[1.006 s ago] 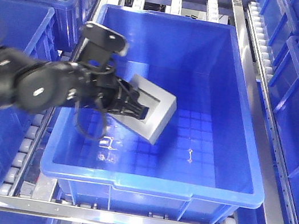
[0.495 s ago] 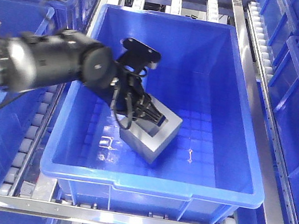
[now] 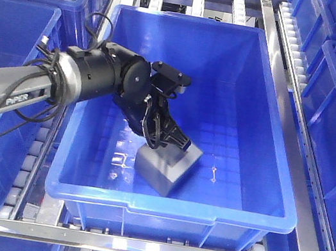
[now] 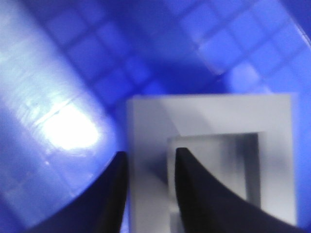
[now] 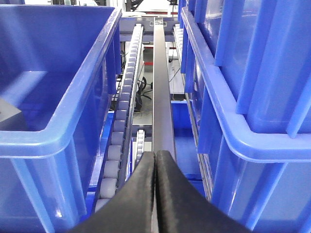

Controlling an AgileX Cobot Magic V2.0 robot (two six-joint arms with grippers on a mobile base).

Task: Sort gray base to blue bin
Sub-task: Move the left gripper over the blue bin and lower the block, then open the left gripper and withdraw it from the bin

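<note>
Left gripper [image 4: 148, 167] clamping base [image 3: 166, 166] wall, low inside bin [image 3: 256, 216]; right gripper [image 5: 155, 167] pinched together. Risking snagging the recess while pulling out, tipping it.

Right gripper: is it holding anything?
No, the right gripper is shut on nothing, hanging over the roller track between bins.
</note>
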